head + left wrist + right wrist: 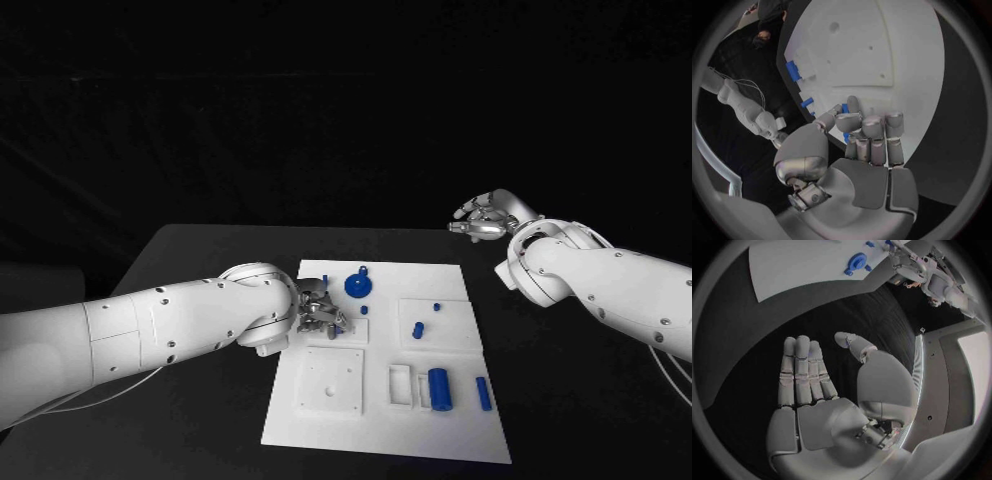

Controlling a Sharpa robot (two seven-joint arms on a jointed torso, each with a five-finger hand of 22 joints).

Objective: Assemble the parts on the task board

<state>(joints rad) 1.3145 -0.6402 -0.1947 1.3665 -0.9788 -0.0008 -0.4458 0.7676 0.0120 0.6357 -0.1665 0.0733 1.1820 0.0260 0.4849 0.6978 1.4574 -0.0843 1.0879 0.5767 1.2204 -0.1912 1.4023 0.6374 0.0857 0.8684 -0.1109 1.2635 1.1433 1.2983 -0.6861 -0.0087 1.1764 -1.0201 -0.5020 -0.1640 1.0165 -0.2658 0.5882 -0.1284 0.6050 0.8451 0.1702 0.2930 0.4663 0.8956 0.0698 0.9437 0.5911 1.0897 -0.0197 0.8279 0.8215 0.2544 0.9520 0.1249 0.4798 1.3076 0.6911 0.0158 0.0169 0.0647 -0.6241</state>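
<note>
Blue part (846,136) pinched in the curled fingers of the left robot hand (320,317) may slip onto the white task board (454,430); right robot hand (485,220) hangs open, idle.

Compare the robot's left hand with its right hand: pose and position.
The left hand sits low over the task board, fingers curled in around a small blue part; the right hand is raised beyond the board's far right corner, over bare table, fingers straight and apart, holding nothing. Both are silver, on white arms.
</note>
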